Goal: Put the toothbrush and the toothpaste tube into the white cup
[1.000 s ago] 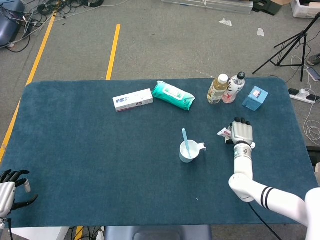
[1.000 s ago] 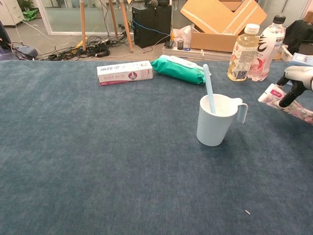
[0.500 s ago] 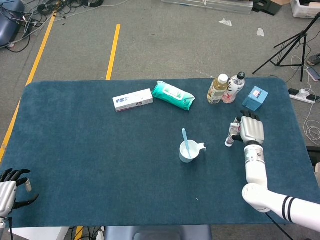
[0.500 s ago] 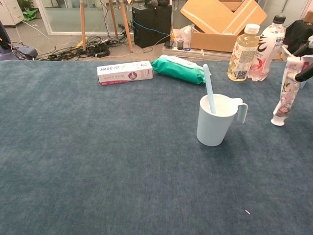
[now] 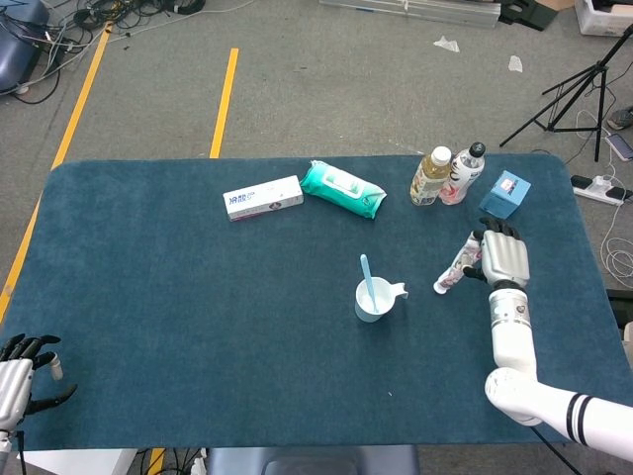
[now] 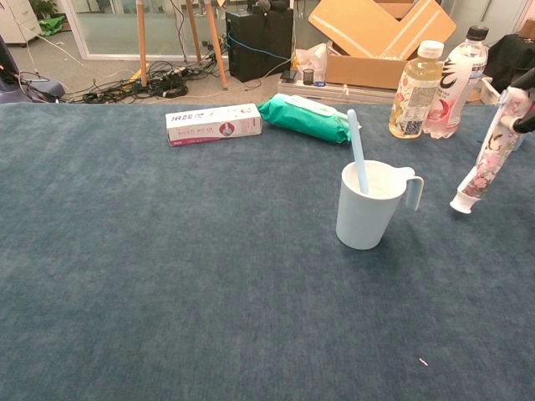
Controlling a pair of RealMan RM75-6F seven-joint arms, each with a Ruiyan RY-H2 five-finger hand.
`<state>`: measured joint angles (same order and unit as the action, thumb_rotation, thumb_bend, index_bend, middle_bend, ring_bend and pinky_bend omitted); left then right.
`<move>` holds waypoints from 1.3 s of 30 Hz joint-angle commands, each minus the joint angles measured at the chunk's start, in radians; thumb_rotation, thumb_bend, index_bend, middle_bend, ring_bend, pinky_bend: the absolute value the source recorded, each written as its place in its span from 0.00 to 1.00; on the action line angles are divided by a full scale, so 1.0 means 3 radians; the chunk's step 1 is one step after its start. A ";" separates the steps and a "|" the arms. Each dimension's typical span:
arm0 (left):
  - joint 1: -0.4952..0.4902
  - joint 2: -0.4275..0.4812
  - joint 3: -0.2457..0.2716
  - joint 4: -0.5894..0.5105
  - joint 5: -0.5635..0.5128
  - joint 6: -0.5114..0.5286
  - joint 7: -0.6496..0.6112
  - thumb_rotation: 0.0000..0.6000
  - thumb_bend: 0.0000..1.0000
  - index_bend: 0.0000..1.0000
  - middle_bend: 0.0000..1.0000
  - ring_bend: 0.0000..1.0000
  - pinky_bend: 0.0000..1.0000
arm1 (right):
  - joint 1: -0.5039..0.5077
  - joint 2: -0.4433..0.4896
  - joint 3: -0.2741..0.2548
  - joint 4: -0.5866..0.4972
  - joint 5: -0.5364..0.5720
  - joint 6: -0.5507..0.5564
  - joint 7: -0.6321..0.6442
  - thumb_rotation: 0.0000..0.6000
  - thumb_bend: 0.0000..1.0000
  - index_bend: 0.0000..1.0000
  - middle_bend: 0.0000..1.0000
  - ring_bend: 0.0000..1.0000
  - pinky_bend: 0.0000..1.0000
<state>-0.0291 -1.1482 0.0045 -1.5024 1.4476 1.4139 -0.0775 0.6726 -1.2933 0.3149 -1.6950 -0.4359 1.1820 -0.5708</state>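
The blue felt-covered desk (image 5: 198, 297) lies open left of the white plastic cup (image 5: 372, 300), where the pale blue toothbrush (image 5: 366, 274) stands. Right of it, the right hand (image 5: 502, 259) grips the tilted floral toothpaste tube (image 5: 457, 265), cap down. The left hand (image 5: 18, 374) rests open-fingered at the near left edge.

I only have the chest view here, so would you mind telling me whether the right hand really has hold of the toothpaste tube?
Observer: Yes, the head view shows the right hand gripping the top end of the toothpaste tube.
Operator: Thank you. Where is the left hand?
Observer: The left hand is at the near left corner of the table, holding nothing.
Operator: Is anything behind the bottles?
Observer: No, but a blue box sits right of them.
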 commanded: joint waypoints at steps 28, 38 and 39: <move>-0.0034 0.0036 -0.0019 -0.0117 0.0033 0.0024 0.0106 1.00 0.15 0.63 0.27 0.21 0.11 | -0.0036 0.0920 0.0433 -0.1444 -0.0271 0.0414 0.0210 1.00 0.41 0.71 0.17 0.00 0.11; -0.0023 0.0051 -0.0021 -0.0123 0.0036 0.0052 0.0069 1.00 0.15 0.63 0.27 0.21 0.11 | 0.0227 0.0768 0.0376 -0.1636 -0.0306 0.0481 0.0022 1.00 0.41 0.71 0.17 0.00 0.11; -0.0020 0.0052 -0.0020 -0.0120 0.0035 0.0055 0.0059 1.00 0.15 0.63 0.27 0.21 0.11 | 0.0249 0.0738 0.0361 -0.1631 -0.0301 0.0486 0.0005 1.00 0.41 0.71 0.17 0.00 0.11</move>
<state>-0.0354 -1.1327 -0.0017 -1.5387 1.4581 1.4299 -0.0597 0.7395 -1.0618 0.4298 -2.1842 -0.5282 1.3243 -0.5609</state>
